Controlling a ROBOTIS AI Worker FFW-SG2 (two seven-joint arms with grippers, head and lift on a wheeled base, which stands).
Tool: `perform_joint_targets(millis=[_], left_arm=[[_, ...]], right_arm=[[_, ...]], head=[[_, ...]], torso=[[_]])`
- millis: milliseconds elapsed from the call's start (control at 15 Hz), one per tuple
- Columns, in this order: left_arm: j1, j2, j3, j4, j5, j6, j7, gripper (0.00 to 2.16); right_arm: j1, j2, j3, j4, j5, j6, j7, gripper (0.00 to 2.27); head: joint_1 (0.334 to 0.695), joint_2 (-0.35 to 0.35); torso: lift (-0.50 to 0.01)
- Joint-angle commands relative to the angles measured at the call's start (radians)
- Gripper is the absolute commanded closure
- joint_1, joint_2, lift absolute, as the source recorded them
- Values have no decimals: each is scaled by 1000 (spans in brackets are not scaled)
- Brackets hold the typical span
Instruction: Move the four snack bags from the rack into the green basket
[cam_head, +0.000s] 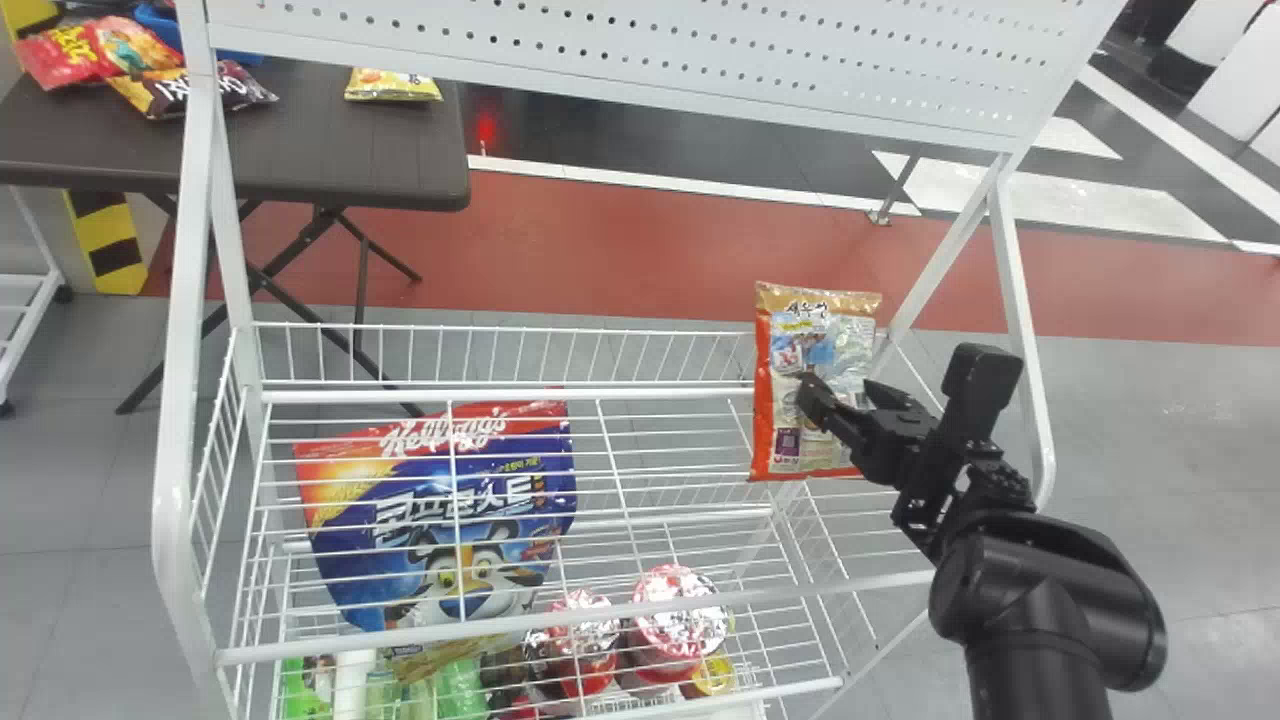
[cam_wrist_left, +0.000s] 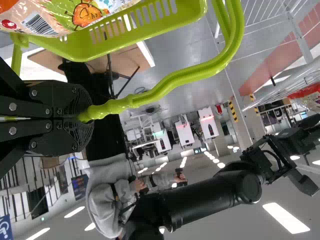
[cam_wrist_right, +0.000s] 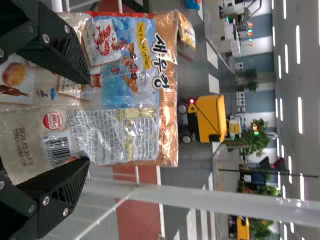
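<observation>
The room has a grey floor with a wide red strip (cam_head: 620, 240) running across the middle and upper part of the head view. A dark table (cam_head: 330, 160) is at the upper left, with a red bag (cam_head: 70, 58), a dark brown bag (cam_head: 190, 92) and a little yellow bag (cam_head: 392, 86) on it. All three have print on them.

A white wire rack (cam_head: 172, 450) stands in front. A big blue bag (cam_head: 430, 520) is on its left side, with large white letters and a cartoon tiger. Round tubs with shiny red and white tops (cam_head: 680, 620) are lower down, near the bottom of the head view.

The orange snack bag (cam_head: 783, 420) stands upright at the rack's right end, right of the middle. Its back shows shrimp pictures, big dark letters, a box of tiny words and a barcode. The right gripper (cam_head: 838, 388) is at this bag, with its two fingers open and apart.

The left gripper (cam_wrist_left: 85, 118) is closed tight on the handle of the green basket (cam_wrist_left: 125, 40). A pink and green snack bag (cam_wrist_left: 60, 17) is in the basket, with a barcode and a round orange cartoon.
</observation>
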Motion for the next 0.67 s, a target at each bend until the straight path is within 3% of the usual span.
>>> perform_joint_targets(millis=[0,133,400,600], left_arm=[[-2,0,-1,2,0,0,0,1845],[-2,0,1,4,1,0,0,1845],[-5,0,1,10,6,0,-2,1845],[-3,0,-1,8,1,0,-2,1845]], right_arm=[[-4,-2,9,6,0,23,5,2047],[11,-2,10,-6,-1,5,10,2169],[81,15,-10,-104,-39,2,2,2192],[193,69,-20,-305,-58,48,-6,2192]], head=[[695,-350],[695,-350],[695,-350],[695,-350]], torso=[[0],[0],[0],[0]])
